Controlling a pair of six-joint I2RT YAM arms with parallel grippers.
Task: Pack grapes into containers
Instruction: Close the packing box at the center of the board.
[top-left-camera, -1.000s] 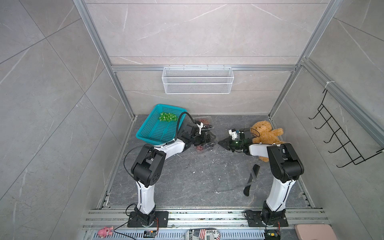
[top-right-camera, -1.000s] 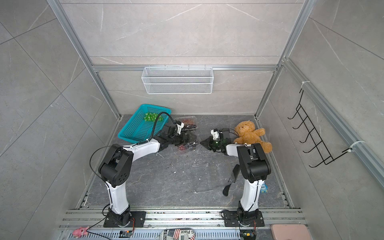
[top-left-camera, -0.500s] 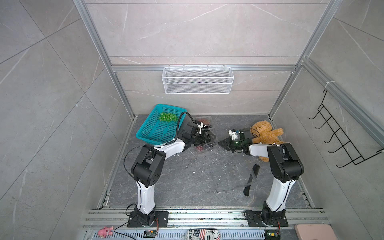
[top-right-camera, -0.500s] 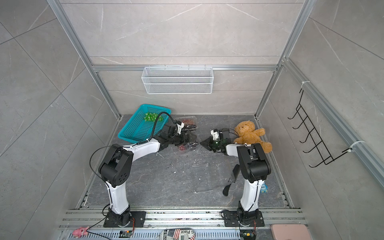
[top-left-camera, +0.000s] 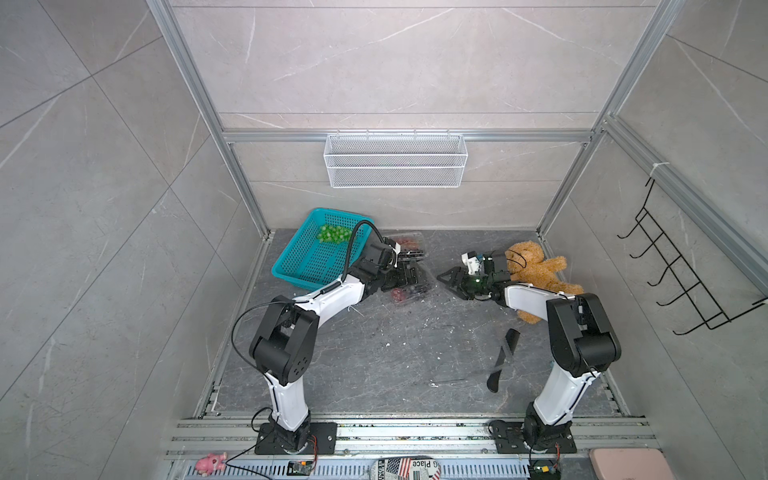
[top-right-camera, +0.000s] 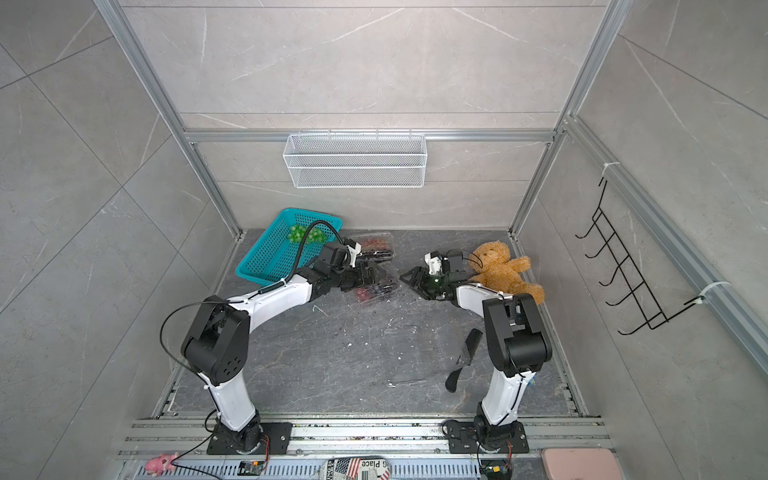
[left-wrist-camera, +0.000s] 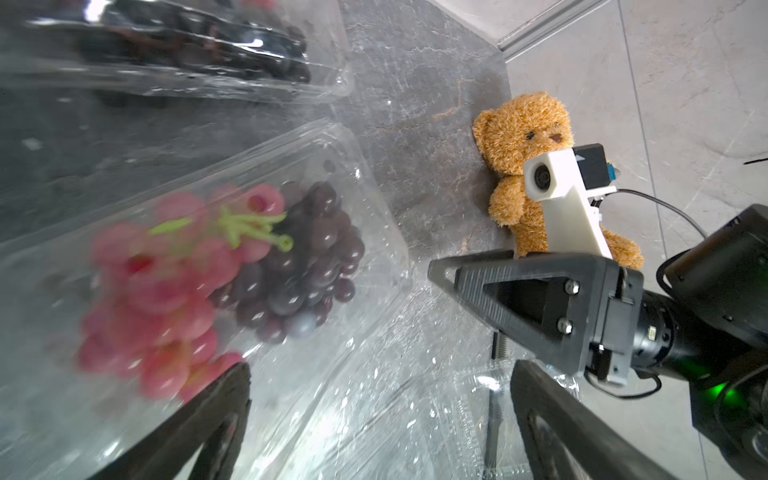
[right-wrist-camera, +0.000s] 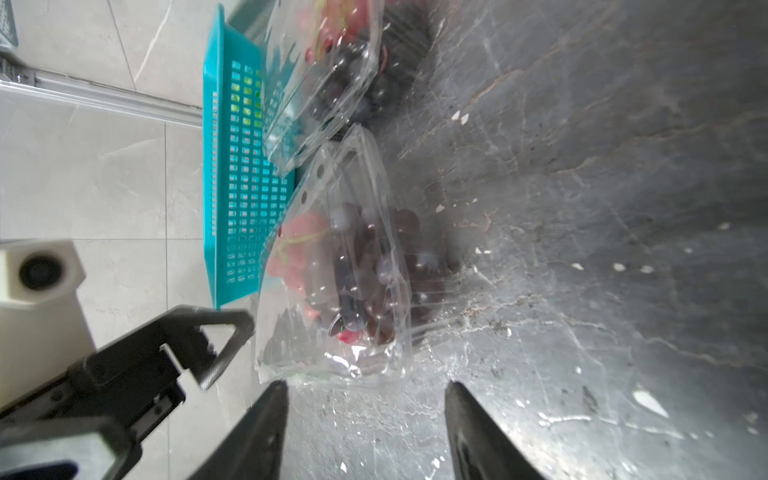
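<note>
Colours: plastic basket (top-left-camera: 307, 266) teal, grid-perforated; green grapes (top-left-camera: 330, 234); container (left-wrist-camera: 368, 199) clear; red grapes (left-wrist-camera: 158, 282) pink-red, lime stem; purple grapes (left-wrist-camera: 299, 266) near-black. teddy bear (top-left-camera: 536, 266) golden-brown. wire basket (top-left-camera: 395, 166) white mesh. floor (top-left-camera: 395, 353) dark grey, pale veins. hook rack (top-left-camera: 685, 266) black.

The near container (left-wrist-camera: 374, 208) and the far container (left-wrist-camera: 328, 54) make two clear ones that can be counted, with one red bunch (left-wrist-camera: 158, 291) and one dark bunch (left-wrist-camera: 299, 266) in the near one, one green bunch (top-left-camera: 331, 234) in the one teal basket (top-left-camera: 307, 262), one wire basket (top-left-camera: 395, 166) and one teddy bear (top-left-camera: 536, 268).
</note>
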